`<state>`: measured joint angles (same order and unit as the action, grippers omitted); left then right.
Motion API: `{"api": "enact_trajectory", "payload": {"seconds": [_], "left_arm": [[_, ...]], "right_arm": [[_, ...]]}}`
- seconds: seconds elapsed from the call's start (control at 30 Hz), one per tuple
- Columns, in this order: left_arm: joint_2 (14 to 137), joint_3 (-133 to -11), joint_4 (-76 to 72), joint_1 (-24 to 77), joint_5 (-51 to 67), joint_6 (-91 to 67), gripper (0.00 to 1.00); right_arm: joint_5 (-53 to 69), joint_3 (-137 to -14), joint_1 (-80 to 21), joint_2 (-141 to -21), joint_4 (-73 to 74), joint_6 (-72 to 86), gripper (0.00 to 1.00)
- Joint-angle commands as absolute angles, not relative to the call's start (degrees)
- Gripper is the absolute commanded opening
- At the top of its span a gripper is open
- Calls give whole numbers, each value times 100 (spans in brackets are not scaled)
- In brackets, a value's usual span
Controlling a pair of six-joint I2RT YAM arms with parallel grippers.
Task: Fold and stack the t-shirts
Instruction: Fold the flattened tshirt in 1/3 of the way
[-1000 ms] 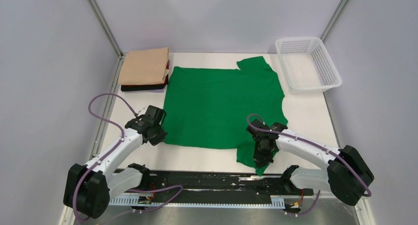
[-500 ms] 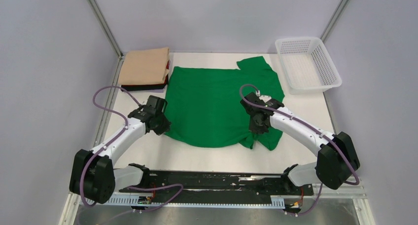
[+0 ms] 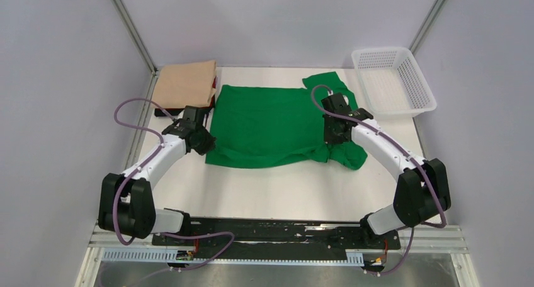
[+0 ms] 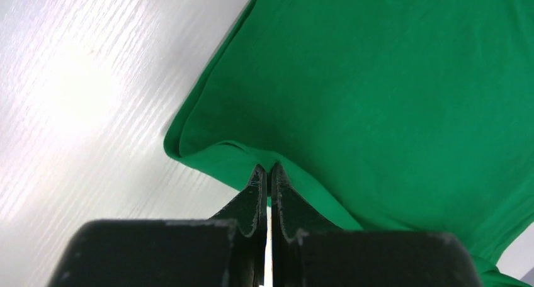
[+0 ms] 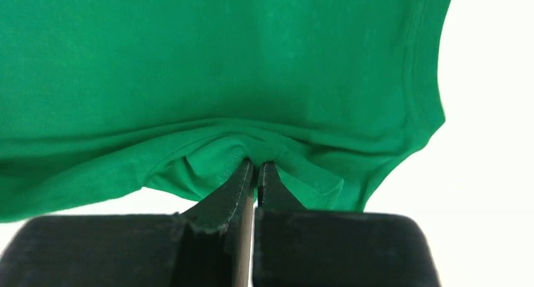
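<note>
On the table [image 3: 283,192], my left gripper [image 4: 267,172] and right gripper [image 5: 254,166] pinch the green t-shirt [image 3: 271,120]. I pulled its near edge over itself, so the fold looks half done.

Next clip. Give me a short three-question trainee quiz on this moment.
1. True or false: the left claw and right claw are both shut on the green t-shirt.
2. The tan t-shirt lies: A hanging from the left claw; B folded at the table's far left; C spread flat at the near edge.
3. Fill in: beneath the tan t-shirt shows a ___ one.
Key: 1 true; 2 B; 3 black t-shirt.
</note>
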<state>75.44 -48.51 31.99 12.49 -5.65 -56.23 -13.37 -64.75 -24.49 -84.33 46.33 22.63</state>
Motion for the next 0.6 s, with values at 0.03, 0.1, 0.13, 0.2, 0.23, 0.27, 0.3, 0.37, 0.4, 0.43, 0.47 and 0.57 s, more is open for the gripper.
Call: {"api": "enact_trajectory", "payload": {"seconds": [0.03, 0.1, 0.13, 0.2, 0.23, 0.27, 0.3, 0.37, 0.4, 0.43, 0.47, 0.57], "left_arm": [[7953, -5304, 2883, 1121, -663, -5499, 0], [8130, -5439, 2841, 1086, -680, -5481, 0], [8187, -5484, 2833, 1058, -700, -5474, 0], [8351, -5640, 2823, 1022, -799, -5457, 0], [8455, -5741, 2822, 1012, -879, -5434, 0], [8508, -5793, 2826, 983, -914, -5424, 0], [8613, -5913, 2824, 970, -965, -5390, 0], [8779, -6102, 2805, 933, -1071, -5323, 0], [8899, -6245, 2793, 921, -1116, -5294, 0], [8963, -6313, 2803, 918, -1204, -5232, 0], [9105, -6461, 2810, 908, -1244, -5200, 0], [9408, -6718, 2834, 898, -1337, -5047, 0]], "right_arm": [[-1099, -6999, -2247, -8787, 4124, 1137, 0], [-1076, -7167, -2162, -8988, 4073, 986, 0], [-1077, -7268, -2122, -9084, 4065, 936, 0], [-1110, -7446, -2032, -9288, 4046, 875, 0], [-1097, -7536, -1978, -9404, 4028, 830, 0], [-1053, -7638, -1933, -9490, 4004, 782, 0], [-1013, -7739, -1888, -9572, 3993, 740, 0], [-931, -7925, -1816, -9763, 3967, 650, 0], [-930, -8013, -1794, -9862, 3950, 616, 0], [-925, -8102, -1762, -9965, 3932, 575, 0], [-922, -8202, -1746, -10065, 3924, 539, 0], [-958, -8504, -1676, -10403, 3890, 480, 0]]}}
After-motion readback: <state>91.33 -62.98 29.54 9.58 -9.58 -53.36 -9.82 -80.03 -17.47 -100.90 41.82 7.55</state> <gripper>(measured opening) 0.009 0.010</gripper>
